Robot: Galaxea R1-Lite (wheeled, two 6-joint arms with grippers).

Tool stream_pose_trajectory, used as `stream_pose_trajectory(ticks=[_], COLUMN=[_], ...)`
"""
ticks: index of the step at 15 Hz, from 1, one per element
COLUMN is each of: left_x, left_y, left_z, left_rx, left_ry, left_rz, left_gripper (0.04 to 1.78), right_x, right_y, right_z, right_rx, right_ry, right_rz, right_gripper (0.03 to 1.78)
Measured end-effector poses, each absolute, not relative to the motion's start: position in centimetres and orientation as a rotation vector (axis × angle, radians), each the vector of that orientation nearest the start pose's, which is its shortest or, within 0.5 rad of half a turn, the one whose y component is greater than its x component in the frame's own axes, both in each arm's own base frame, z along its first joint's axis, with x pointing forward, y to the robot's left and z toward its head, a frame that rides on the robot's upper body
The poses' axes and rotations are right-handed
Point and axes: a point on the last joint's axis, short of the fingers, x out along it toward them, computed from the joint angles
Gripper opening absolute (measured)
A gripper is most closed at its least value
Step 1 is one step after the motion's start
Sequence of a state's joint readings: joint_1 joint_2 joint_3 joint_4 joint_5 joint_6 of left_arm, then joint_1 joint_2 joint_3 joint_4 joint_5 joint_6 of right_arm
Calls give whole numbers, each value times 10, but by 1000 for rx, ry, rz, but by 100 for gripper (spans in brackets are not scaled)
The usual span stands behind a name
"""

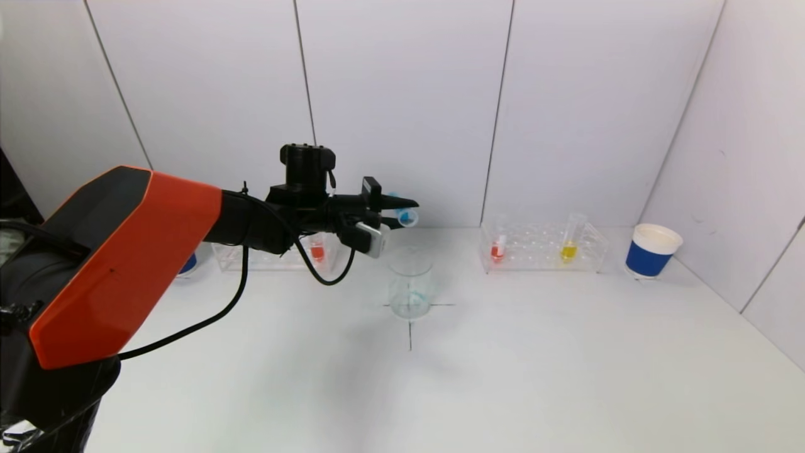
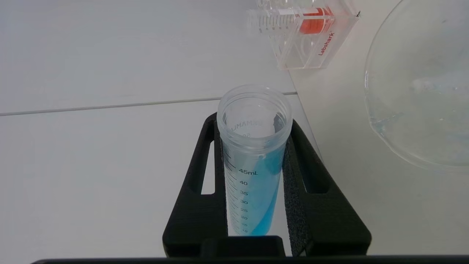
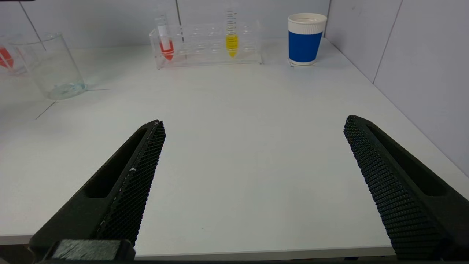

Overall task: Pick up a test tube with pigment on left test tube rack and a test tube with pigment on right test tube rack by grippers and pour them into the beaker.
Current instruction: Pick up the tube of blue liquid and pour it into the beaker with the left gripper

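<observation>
Your left claw [image 1: 402,211] pinches the tube of blue liquid [image 2: 254,161], tipped sideways at frame centre, just above the glass beaker [image 1: 410,283]. Your right claw [image 3: 253,183] sits spread wide over bare table [image 3: 238,128], low in its own view.

Blue paper cup [image 1: 652,251] stands on the white table [image 1: 534,365].

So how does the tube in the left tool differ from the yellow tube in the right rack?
The blue tube is gripped by the left tool and tipped on its side above the beaker; the yellow tube stands upright in the right rack, untouched. One holds blue pigment, the other yellow. Both are clear, graduated and uncapped.
</observation>
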State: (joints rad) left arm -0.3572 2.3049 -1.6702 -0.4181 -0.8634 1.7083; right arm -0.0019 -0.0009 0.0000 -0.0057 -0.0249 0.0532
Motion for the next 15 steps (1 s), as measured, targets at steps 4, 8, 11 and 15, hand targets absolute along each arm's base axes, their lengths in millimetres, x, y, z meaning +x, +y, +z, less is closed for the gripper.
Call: stream_pose_trajectory(ticks=[4, 8, 11, 15], left_x=[443, 444, 444, 445], left_y=[-183, -181, -180, -180], left_z=[162, 164, 164, 164], left_rx=[1447, 1490, 1511, 1530], left_ry=[-884, -896, -902, -911], left_rz=[-1048, -1020, -1008, -999], left_gripper=[45, 45, 45, 45], right_x=[-23, -23, -23, -23], right_y=[-1, -1, -1, -1], right_z=[76, 76, 76, 76], right_rx=[53, 53, 53, 53], right_ry=[-7, -7, -7, -7], right_rz=[-26, -26, -26, -26], right_gripper=[177, 177, 177, 177])
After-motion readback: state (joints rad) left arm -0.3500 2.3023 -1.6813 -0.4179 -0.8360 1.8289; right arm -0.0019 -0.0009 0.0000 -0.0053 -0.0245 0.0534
